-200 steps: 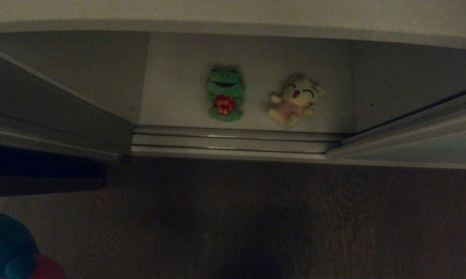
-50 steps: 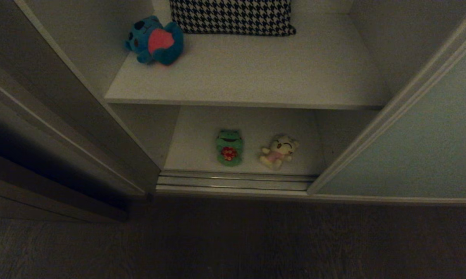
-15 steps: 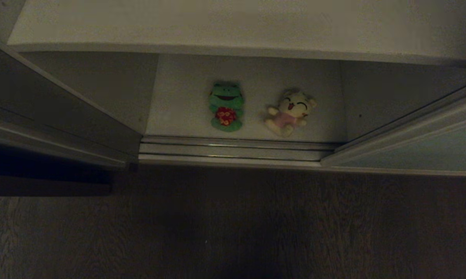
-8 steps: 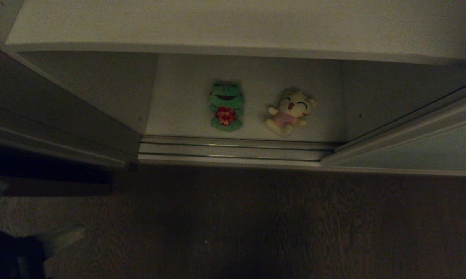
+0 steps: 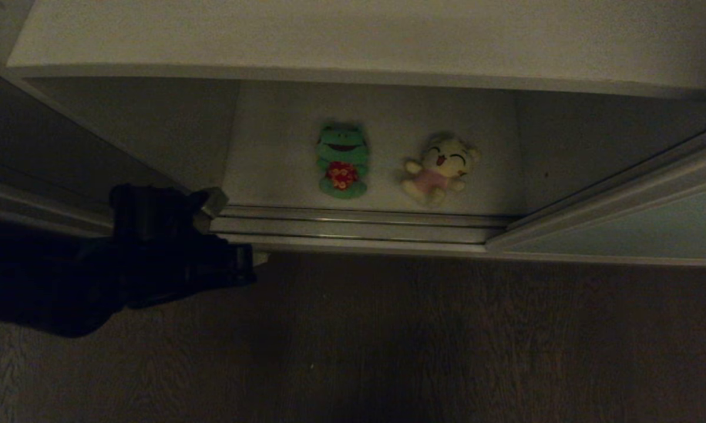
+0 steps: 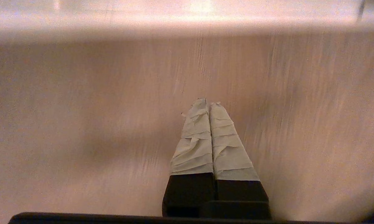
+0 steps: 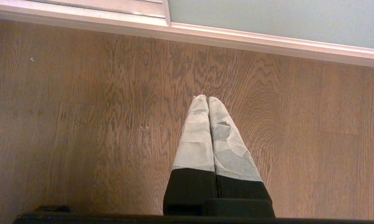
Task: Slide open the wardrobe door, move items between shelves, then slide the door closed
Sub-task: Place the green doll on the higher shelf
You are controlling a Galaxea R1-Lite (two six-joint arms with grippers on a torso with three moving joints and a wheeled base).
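Lower shelf (image 5: pixel 271 147): held two toys near its front edge, green frog (image 5: pixel 342 160) left, yellow toy (image 5: pixel 438 169) right, apart.
Upper shelf (image 5: pixel 353 35): only its bare front part showed.
Sliding wardrobe door (image 5: pixel 641 226): stood at the right, opening uncovered.
Floor rails (image 5: pixel 353 226): ran along the shelf's front edge.
Writing: none readable.
Left gripper (image 6: pixel 209 105): pressed together, empty, over wood floor (image 5: pixel 447 341) near the rails' left end.
Right gripper (image 7: pixel 207 99): pressed together, empty, above the floor before the door.
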